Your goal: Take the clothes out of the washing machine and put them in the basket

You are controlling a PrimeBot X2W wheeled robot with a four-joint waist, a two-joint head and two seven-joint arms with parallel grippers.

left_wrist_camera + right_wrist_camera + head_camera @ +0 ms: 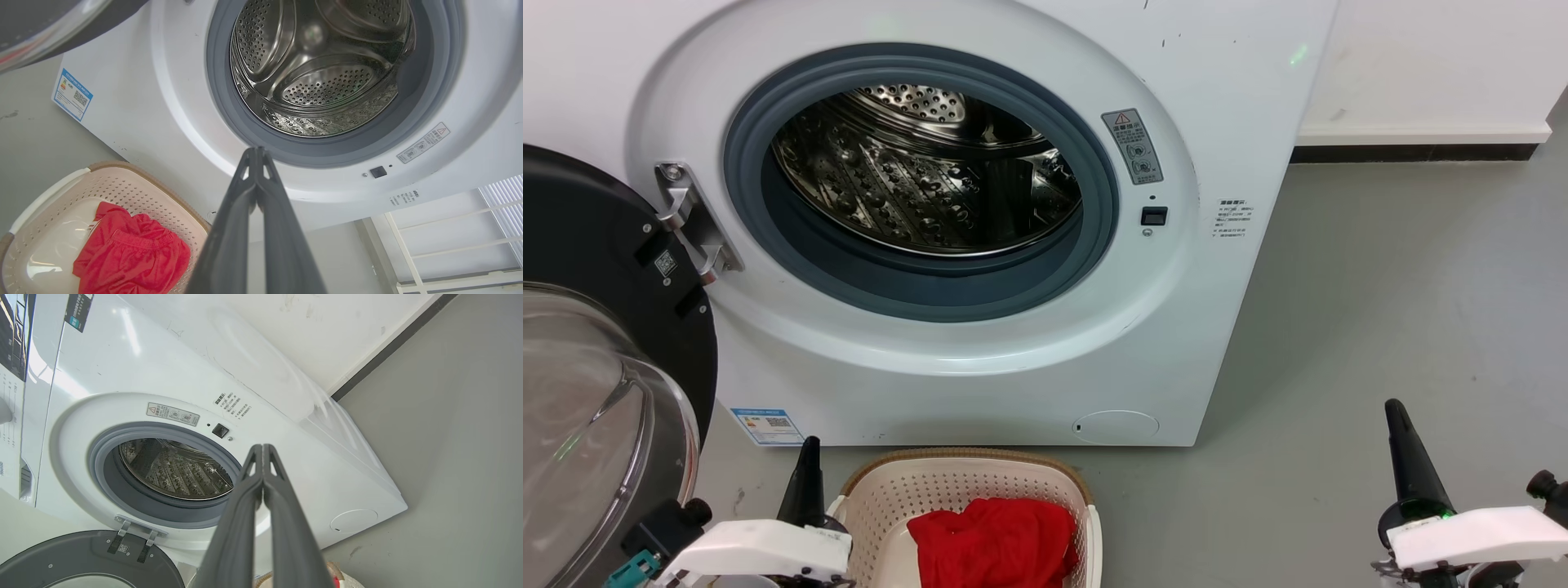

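Grey floor [1405, 286] runs back to a white wall [1421, 65] with a dark skirting strip [1413, 153] along its foot.

The left tool [256, 152] is clenched on nothing, its two long dark fingers pressed together at the tips. In the head view it rises at the lower left, just beside the left end of the basket [964, 457]. The right tool [262, 448] is clenched in the same way and also holds nothing. It stands over bare floor at the lower right, well apart from the basket.

The cream basket sits on the floor just in front of the washing machine [1241, 122]. The clothes [996, 539] lie in it as a crumpled red heap toward its right side, resting on the bottom. How many pieces make up the heap cannot be told.

Behind the basket, the washing machine's black-rimmed glass door [596, 245] hangs wide open on a metal hinge [690, 220] at the left. A grey rubber ring [931, 294] frames the opening, and the studded steel drum [915, 188] shows through it. A warning sticker [1131, 147] sits right of the ring, and a blue-edged label [766, 425] is stuck low on the front at the left.
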